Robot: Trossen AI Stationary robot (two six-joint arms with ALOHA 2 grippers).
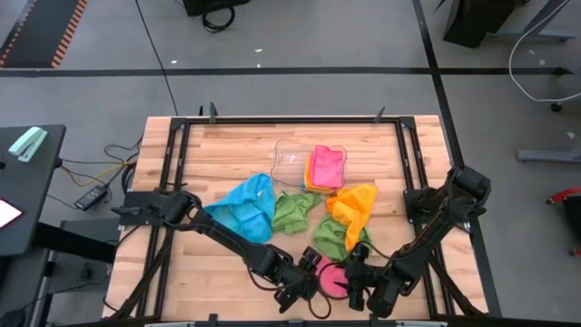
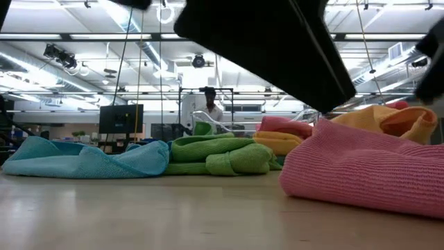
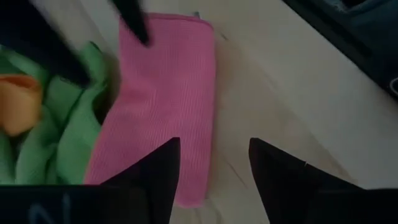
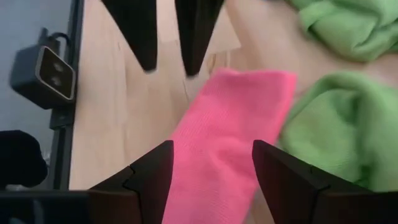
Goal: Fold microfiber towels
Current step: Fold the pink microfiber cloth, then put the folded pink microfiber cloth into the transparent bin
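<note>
Pink towel [image 1: 332, 278] folded between two open-jawed grippers, two green towels [image 1: 292, 211], one blue towel [image 1: 243, 209].

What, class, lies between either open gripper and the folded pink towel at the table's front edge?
Nothing visible. The left gripper and right gripper both hang open right at the pink towel, with no object between. The green towels lie beside it.

A plain pink towel [image 1: 334, 277], green towels [image 1: 295, 211], a blue one [image 1: 245, 209] and an orange one [image 1: 354, 205] are seen.
</note>
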